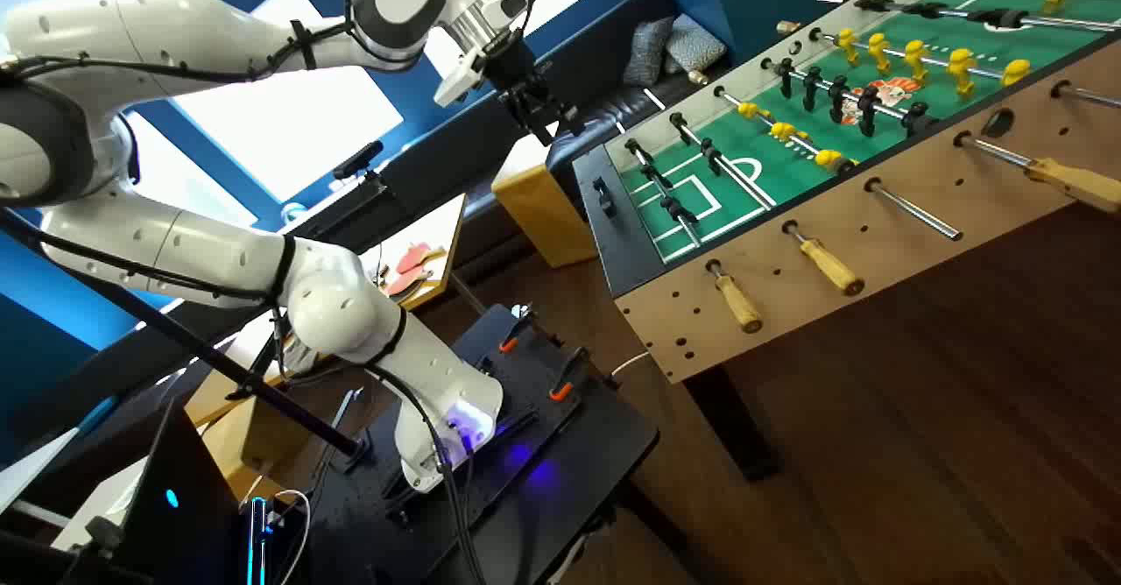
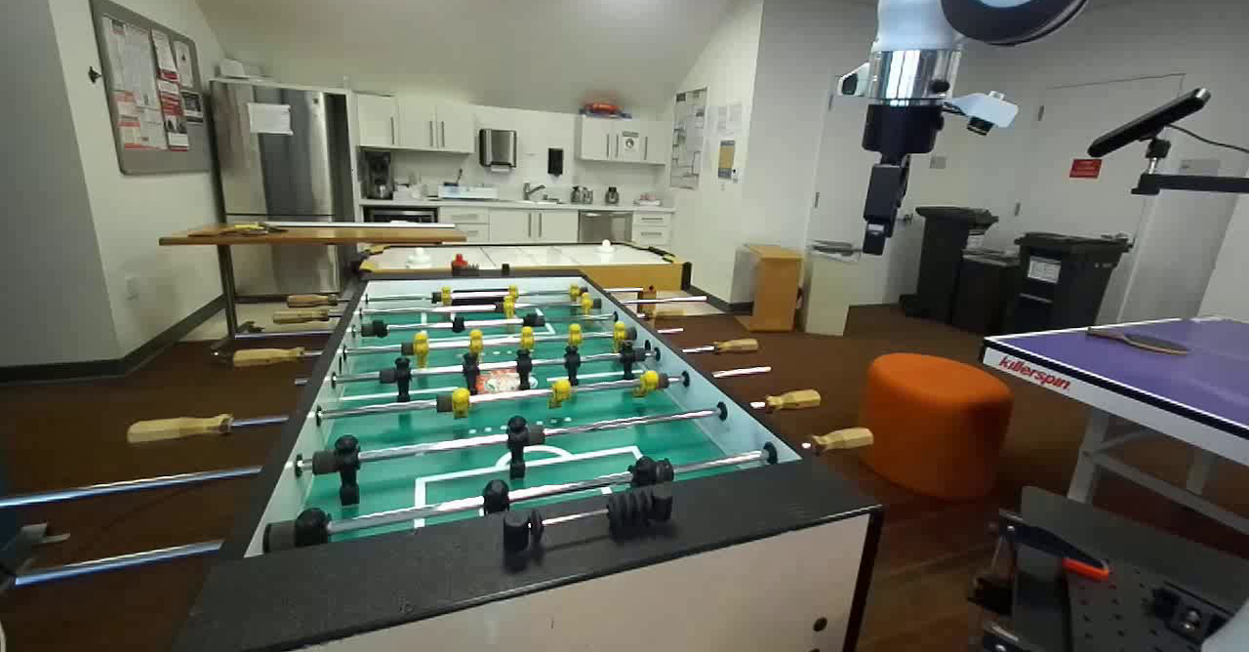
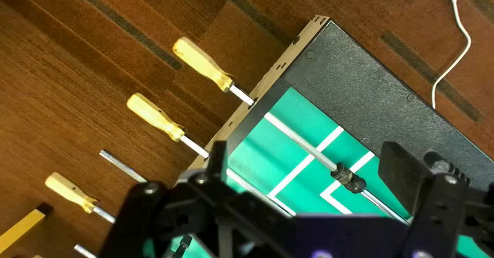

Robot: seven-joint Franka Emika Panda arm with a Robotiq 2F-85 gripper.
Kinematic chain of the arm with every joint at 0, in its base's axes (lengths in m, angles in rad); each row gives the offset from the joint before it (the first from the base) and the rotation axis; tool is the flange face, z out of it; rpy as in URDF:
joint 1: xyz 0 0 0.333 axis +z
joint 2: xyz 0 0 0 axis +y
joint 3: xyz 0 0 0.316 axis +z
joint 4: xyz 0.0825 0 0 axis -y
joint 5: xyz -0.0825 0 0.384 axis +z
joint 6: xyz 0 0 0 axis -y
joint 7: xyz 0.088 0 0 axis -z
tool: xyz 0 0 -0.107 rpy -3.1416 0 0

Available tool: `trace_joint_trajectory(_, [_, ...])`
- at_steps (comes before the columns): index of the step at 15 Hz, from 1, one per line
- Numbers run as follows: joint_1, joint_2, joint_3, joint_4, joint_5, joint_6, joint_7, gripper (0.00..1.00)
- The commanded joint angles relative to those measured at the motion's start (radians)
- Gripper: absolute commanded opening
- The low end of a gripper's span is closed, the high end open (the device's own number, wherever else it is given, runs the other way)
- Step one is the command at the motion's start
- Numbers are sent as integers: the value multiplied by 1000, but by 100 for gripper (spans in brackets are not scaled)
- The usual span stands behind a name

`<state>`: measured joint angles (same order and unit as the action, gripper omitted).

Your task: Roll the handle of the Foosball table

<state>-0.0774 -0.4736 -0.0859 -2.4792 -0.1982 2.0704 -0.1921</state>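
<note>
Foosball table (image 1: 832, 226): the roll has not yet begun

The table stands near the black stand (image 1: 578, 462) that bears the white arm (image 1: 140, 33); the wrist view looks down on one corner of the table. The arm arches high, and the step in hand looks to be the approach: nothing is grasped, and no contact with the table shows. The gripper (image 3: 305, 157) hangs well above table height, its fingers (image 3: 401, 173) spread wide with nothing held between them. The next move, I judge, calls for carrying it out past the table's wooden side (image 3: 290, 56) and down until the fingers straddle the corner handle (image 3: 200, 63) or the second handle (image 3: 154, 115), lined up with its rod (image 3: 242, 95), then closing and turning about that line. Which of the two is meant cannot be told. A grip set askew would likely bind or slide the rod instead of rolling it.

An exterior view gives the arm nearly whole, where the wrist view has only its end. The wrist view makes the gap between the fingers plain; in an exterior view the gripper (image 2: 875, 240) reads as one dark bar. An exterior view brings in the opposite handles (image 2: 181, 427), which the wrist view leaves out. Smaller yet, the yellow player figures (image 2: 460, 401) show in both exterior views, while I find none in the wrist view.
</note>
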Motion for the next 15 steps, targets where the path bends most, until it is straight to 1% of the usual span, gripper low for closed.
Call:
trace_joint_trajectory(1, [4,0,-3,2,-1,-3,1,100])
trace_joint_trajectory(7, [0,11,-5,12,3,-2,11,100])
trace_joint_trajectory(8, [-14,32,-6,29,-2,12,45,100])
trace_joint_trajectory(11, [-43,96,-45,89,38,20,108,100])
trace_joint_trajectory(15, [-97,232,-104,187,75,62,206,100])
